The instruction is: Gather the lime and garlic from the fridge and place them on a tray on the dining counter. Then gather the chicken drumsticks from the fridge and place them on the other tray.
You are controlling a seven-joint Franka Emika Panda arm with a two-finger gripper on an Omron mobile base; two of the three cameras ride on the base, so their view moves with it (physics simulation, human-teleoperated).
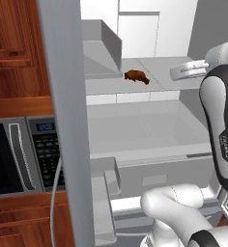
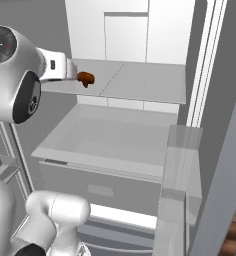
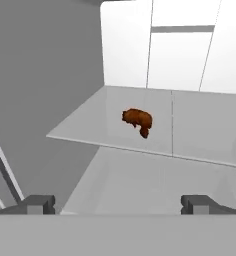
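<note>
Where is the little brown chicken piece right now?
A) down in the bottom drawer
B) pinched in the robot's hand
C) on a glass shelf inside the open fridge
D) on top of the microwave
C: the chicken drumstick lies on a clear shelf of the fridge, while the hand hangs open in front of it and is not touching it.

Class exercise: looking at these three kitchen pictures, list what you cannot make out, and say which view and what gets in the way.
- Drumsticks: one brown lump on the glass shelf; too small in every view to tell one from two.
- Gripper: hand view cuts it off, just two tips; in the left base view the arm's upper link hides it.
- Microwave: left base view, cut by the fridge door.
</note>
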